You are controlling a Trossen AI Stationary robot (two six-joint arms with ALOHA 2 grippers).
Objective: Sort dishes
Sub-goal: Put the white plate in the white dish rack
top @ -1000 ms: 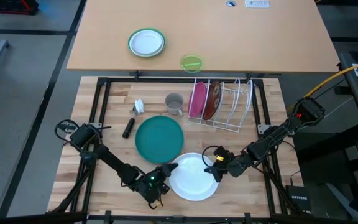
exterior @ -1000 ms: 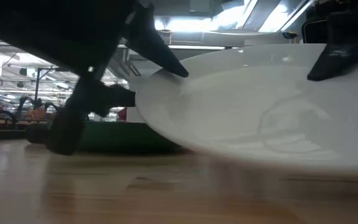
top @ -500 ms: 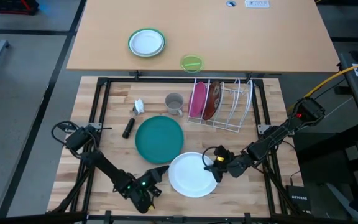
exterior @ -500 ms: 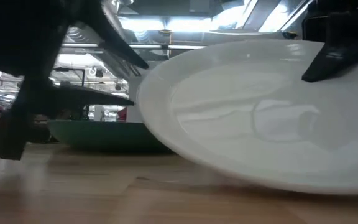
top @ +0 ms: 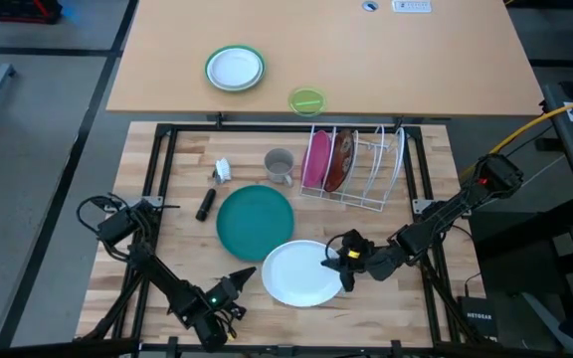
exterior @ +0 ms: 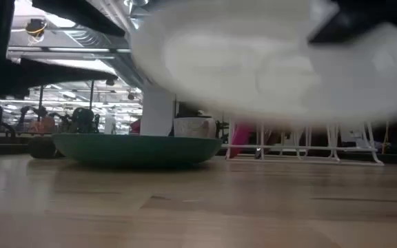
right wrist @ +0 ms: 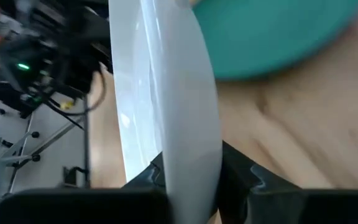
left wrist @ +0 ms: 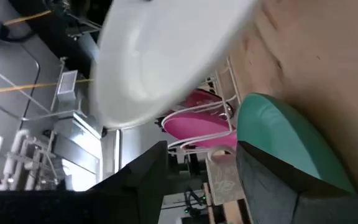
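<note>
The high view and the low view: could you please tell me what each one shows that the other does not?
Only the high view shows both arms whole: the right gripper clamped on the white plate, the left gripper open beside it, plus the small green-rimmed plate and lime bowl. Only the low view shows the white plate lifted clear of the table. Both show the teal plate, cup and rack.

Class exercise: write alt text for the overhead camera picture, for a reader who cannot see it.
From above, the right end effector grips the rim of a white plate beside a teal-green plate on a wooden table. The left end effector sits open just left of it. Behind, a pink plate and a dark red plate stand in a wire rack.
</note>
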